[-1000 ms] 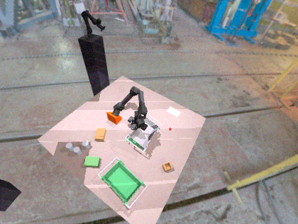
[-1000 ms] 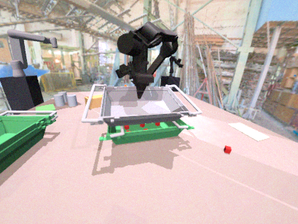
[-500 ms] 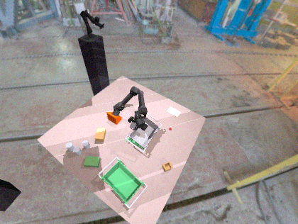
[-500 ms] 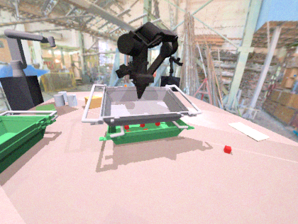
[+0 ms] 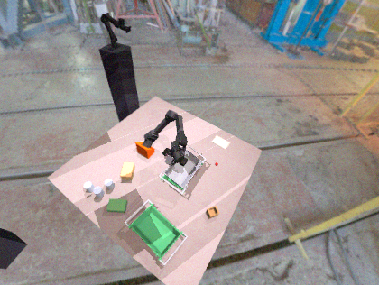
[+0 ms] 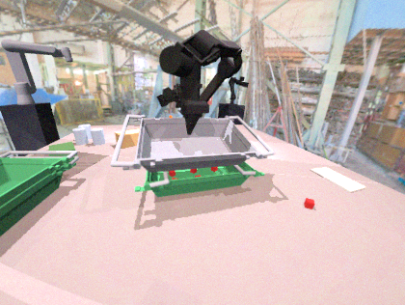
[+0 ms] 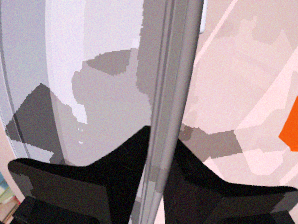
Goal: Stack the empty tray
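The loaded green tray (image 5: 171, 182) (image 6: 202, 182) stands on the table with red blocks (image 6: 193, 170) inside. Ends of its wire bars (image 6: 159, 183) (image 6: 246, 169) show turned in under the grey tray; their middles are hidden. The empty grey tray (image 5: 180, 175) (image 6: 202, 160) (image 7: 172, 90) is above the load, nearly level, its own bars swung outward. I cannot tell whether it touches the bars below. My gripper (image 5: 182, 161) (image 6: 191, 131) (image 7: 156, 132) is shut on its far rim, as seen in the exterior view.
Another green tray (image 5: 155, 230) (image 6: 29, 193) stands to one side. A loose red cube (image 5: 217, 164) (image 6: 309, 203) and a white plate (image 5: 221, 142) (image 6: 337, 179) lie on the other. An orange block (image 5: 145, 150), yellow block (image 5: 127, 171), white cylinders (image 5: 98, 191), green block (image 5: 116, 206) and small orange box (image 5: 212, 212) are around.
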`<state>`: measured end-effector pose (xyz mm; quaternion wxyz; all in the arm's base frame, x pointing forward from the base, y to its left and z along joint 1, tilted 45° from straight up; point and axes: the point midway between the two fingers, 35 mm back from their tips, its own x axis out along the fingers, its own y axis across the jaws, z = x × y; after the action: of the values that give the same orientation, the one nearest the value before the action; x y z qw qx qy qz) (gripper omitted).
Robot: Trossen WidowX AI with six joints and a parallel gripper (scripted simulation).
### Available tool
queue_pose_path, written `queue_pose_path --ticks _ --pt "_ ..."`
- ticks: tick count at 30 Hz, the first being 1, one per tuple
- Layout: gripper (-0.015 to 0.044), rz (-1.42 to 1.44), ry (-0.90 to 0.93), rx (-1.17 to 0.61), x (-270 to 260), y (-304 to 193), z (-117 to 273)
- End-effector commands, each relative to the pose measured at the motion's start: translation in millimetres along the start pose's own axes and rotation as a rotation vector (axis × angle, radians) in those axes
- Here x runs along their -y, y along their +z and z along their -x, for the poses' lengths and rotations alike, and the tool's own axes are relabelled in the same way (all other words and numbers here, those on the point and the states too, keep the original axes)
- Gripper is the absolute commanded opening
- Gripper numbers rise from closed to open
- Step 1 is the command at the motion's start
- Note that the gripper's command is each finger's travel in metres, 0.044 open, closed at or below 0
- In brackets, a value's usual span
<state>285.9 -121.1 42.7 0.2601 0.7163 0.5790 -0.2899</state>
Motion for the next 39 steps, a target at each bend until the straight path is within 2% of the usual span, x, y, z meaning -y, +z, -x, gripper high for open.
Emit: queue_pose_path --ticks 1,39 --pt "0.0 0.007 -0.022 -0.004 2.3 -3.7 -4.8" --pt "0.0 0.007 -0.022 -0.004 5.9 -5.6 -13.1"
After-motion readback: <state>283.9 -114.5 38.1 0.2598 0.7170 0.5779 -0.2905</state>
